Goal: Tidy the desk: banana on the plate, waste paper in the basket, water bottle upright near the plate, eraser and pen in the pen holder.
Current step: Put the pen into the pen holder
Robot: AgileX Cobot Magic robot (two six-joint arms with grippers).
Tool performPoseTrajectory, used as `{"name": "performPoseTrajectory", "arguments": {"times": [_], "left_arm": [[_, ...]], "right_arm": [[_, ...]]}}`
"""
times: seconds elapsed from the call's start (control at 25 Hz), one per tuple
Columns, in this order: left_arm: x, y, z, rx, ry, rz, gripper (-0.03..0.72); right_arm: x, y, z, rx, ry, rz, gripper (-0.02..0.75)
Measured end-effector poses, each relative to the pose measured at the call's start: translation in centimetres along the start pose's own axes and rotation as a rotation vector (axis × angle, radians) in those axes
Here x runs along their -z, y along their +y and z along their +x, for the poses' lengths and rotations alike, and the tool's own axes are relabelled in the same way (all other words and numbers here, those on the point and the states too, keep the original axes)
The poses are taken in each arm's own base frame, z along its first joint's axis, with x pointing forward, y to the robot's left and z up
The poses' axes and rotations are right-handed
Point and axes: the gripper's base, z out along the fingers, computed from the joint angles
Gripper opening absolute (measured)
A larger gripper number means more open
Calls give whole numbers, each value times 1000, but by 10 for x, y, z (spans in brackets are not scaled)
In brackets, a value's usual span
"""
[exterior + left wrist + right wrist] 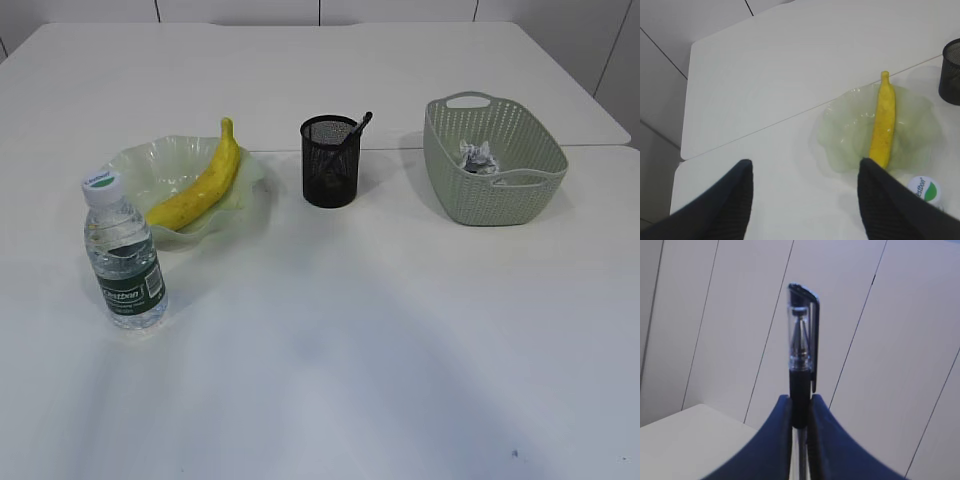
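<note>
our right gripper pinches a capped pen upright between nearly closed jaws; our left gripper hangs wide open and empty short of the plate. the banana lies on the plate, the water bottle stands beside it, waste paper sits in the basket. the pen holder shows 1 dark stick; the eraser we cannot see.
</note>
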Motion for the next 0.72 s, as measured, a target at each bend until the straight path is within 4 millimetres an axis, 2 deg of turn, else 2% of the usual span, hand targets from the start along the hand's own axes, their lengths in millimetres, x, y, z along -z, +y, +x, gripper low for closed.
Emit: {"name": "performPoseTrajectory", "arguments": {"times": [0.08, 0.2, 0.4, 0.72], "left_arm": [[0, 0, 0, 0, 0, 0, 465], [0, 0, 0, 1, 2, 1, 465], [0, 0, 3, 3, 29, -1, 465], [0, 0, 5, 6, 51, -2, 465]], "right_arm": [[5, 6, 15, -15, -28, -4, 44], [3, 19, 45, -42, -31, -24, 44], [-16, 41, 94, -70, -13, -60, 47], [-48, 66, 146, -134, 43, -102, 51]]}}
